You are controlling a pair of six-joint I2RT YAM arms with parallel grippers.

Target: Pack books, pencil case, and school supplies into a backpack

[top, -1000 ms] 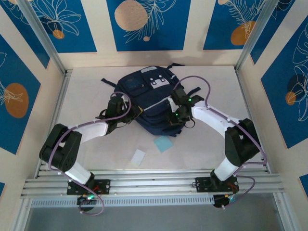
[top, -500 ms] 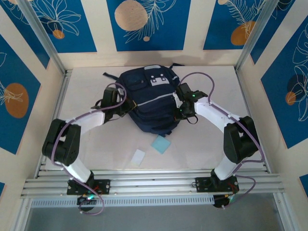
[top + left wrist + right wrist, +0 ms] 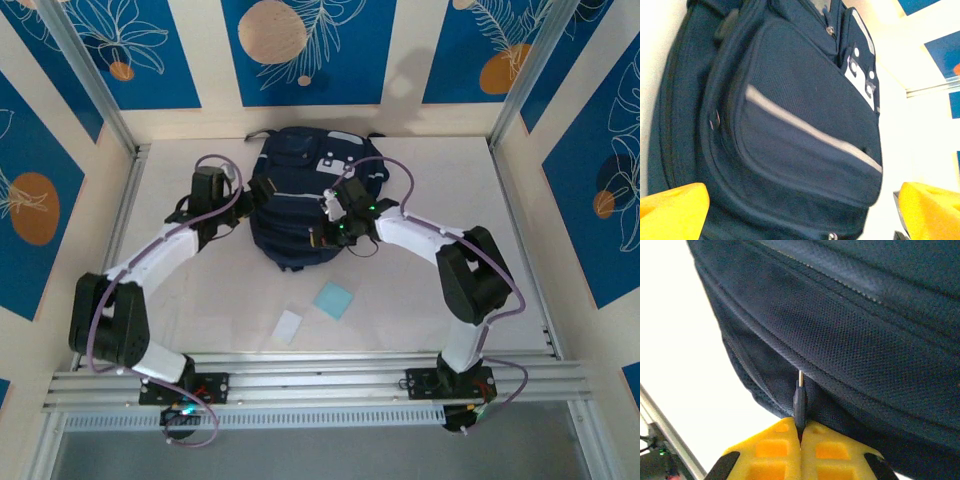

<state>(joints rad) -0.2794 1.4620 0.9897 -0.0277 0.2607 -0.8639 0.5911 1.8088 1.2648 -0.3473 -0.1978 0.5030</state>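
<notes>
Right gripper [image 3: 801,432] (lower centre, wrist view) is clamped on the zipper pull [image 3: 799,402] of the backpack [image 3: 305,200]. Left gripper [image 3: 802,205] gapes wide, holding nothing; white patch [image 3: 860,75] markings unreadable.

Left arm [image 3: 160,258]: white shell links, bulky black joint housings, and a lilac cable [image 3: 215,160] looping out behind the tool. Right arm [image 3: 405,232]: same build, white forearm, big black elbow, with its own lilac cable arcing over the wrist. Green LED [image 3: 370,208] glows on the black wrist block just behind the tool. Bases [image 3: 180,388] are black with small red and green lights. Left gripper [image 3: 800,212] has smooth, rounded yellow-orange fingers [image 3: 672,207]. Right gripper [image 3: 801,432] has yellow-orange pads [image 3: 770,450] with moulded square recesses, and black bracket corners behind them.
</notes>
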